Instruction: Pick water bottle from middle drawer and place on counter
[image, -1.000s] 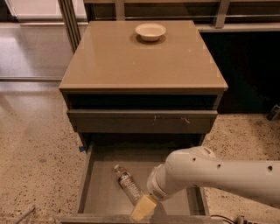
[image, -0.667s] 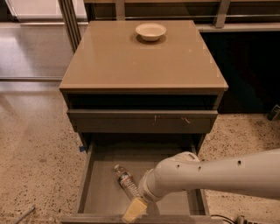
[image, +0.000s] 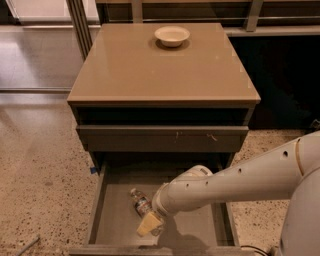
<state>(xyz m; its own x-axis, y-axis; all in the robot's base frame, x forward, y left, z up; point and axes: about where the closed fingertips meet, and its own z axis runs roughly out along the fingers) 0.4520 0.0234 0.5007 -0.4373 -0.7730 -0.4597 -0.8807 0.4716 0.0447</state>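
I see a tan bench (image: 150, 75) and a cream bowl (image: 172, 35). My yellow gripper (image: 149, 226) hangs over the grey-brown drawer (image: 115, 220), by the red-banded bottle (image: 141, 204).

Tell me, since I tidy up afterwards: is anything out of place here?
Only the water bottle: it lies on its side, slanted, in the middle drawer. The claw is down in that drawer beside it. The bowl on the counter looks normal.

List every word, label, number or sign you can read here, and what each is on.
No text here can be read.
Label band on the water bottle: too blurred to read. The bottle lies in the middle drawer, with the gripper just beside it.
The counter and the bowl: no writing visible.
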